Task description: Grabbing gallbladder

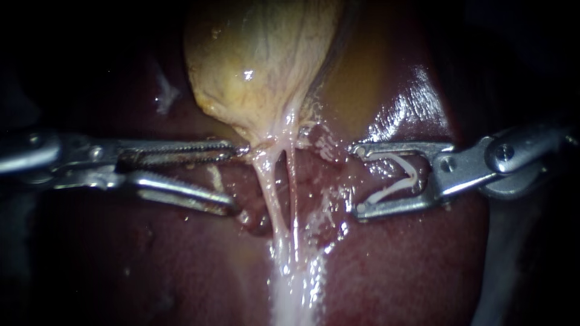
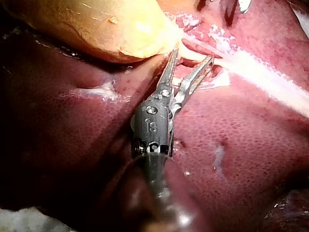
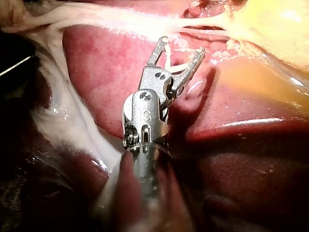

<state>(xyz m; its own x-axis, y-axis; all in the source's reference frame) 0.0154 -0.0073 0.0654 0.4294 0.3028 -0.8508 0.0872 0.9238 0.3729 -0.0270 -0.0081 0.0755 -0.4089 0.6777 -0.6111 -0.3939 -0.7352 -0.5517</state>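
Pale tubes (image 1: 281, 181) between open-jawed left instrument (image 1: 232, 176) and right instrument (image 1: 357, 180) with clip (image 1: 393, 189).

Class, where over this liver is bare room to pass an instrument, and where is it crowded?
Free: dark red liver below the left metal instrument and below the right metal instrument holding a white clip. Crowded: between them, pale strands under the yellowish gallbladder.

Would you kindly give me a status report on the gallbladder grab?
Left instrument jaws open beside neck of pale yellow gallbladder sac, nothing gripped. Right instrument holds white V-shaped clip. Pale strands between the tips.
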